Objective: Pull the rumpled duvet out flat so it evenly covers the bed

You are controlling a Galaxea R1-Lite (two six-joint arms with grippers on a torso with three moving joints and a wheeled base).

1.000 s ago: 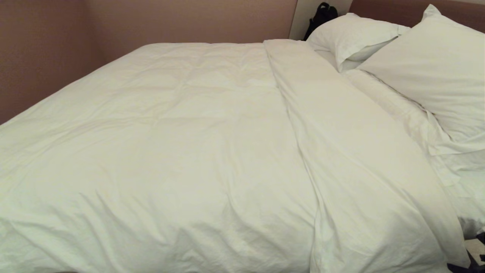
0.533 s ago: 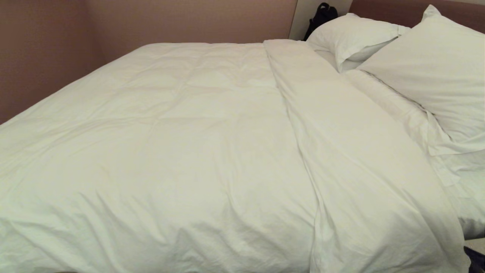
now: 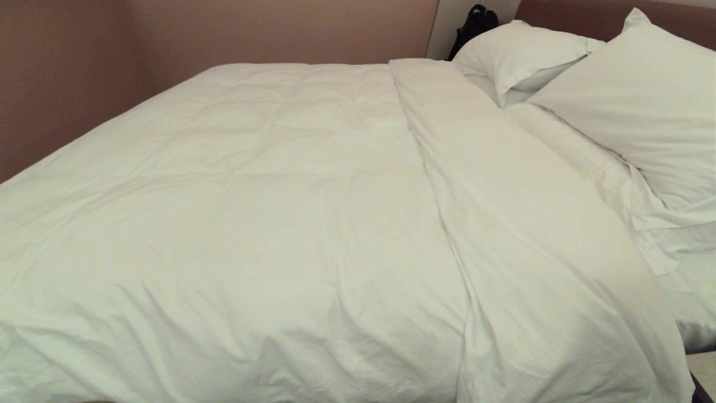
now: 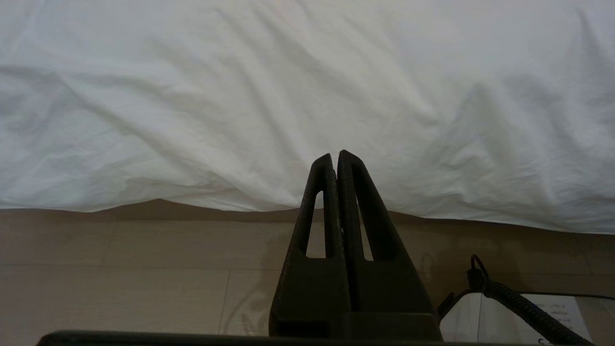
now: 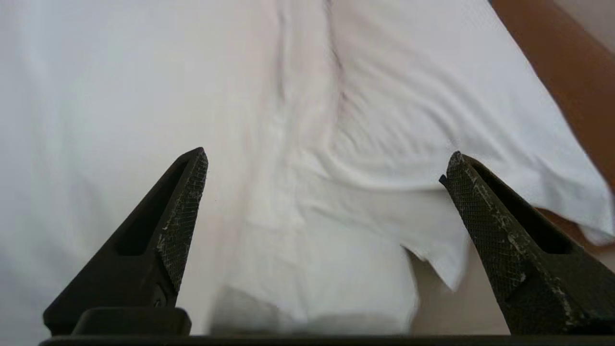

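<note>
Flanking the duvet [image 3: 251,224]: pillows [image 3: 632,101]; right claw [image 5: 326,166] apart; left claw [image 4: 335,156] together.

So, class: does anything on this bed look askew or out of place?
Yes: the duvet has a band folded back near the pillows, running slantwise, and its corner hangs loose off the bed's edge.

Left black wedge-fingered gripper [image 4: 336,156]: fingers pressed together, empty. Right black wedge-fingered gripper [image 5: 326,161]: fingers spread wide, empty.
</note>
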